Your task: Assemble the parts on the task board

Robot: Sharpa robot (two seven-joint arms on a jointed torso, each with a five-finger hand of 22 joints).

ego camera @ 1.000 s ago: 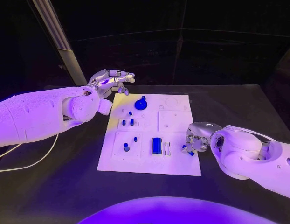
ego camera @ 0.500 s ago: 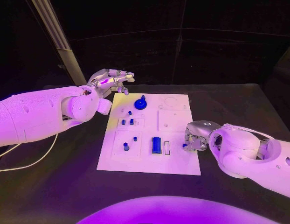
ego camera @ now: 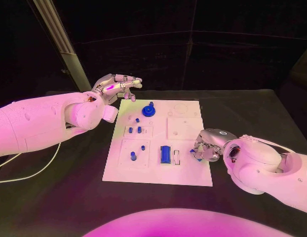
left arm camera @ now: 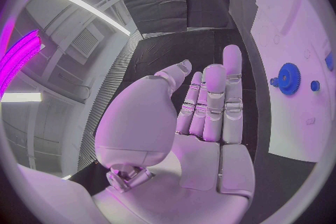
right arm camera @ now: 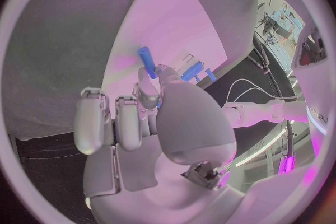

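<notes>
Your right hand [ego camera: 209, 146] sits at the task board's [ego camera: 189, 173] right edge, about four o'clock from the board's centre, and it's holding a small blue peg [right arm camera: 148, 59]. The wrist camera gives you the clearest look: the peg rises from between the thumb and the nearest of the fingers [right arm camera: 145, 88], its lower end pinched there and its upper end standing free above the fingertips, over the white plate. The other fingers are curled down beside it and don't touch it. From the head camera only a dab of blue shows at the hand's board-side edge.

On the board, the blue gear [ego camera: 148, 110] stands near the far edge, roughly twelve o'clock. The long blue block [ego camera: 166, 154] lies near the middle of the near half, just beside a small white slot piece [ego camera: 176, 156] and close to your right hand. Small blue pegs [ego camera: 135, 130] dot the left column of the board, at nine to seven o'clock.

Your left hand [ego camera: 115, 87] hovers off the board's far-left corner, around eleven o'clock, above the black bench [ego camera: 267, 108]. Its fingers [left arm camera: 213, 98] are stretched out nearly straight, side by side, holding nothing; the gear shows beyond them on the plate
</notes>
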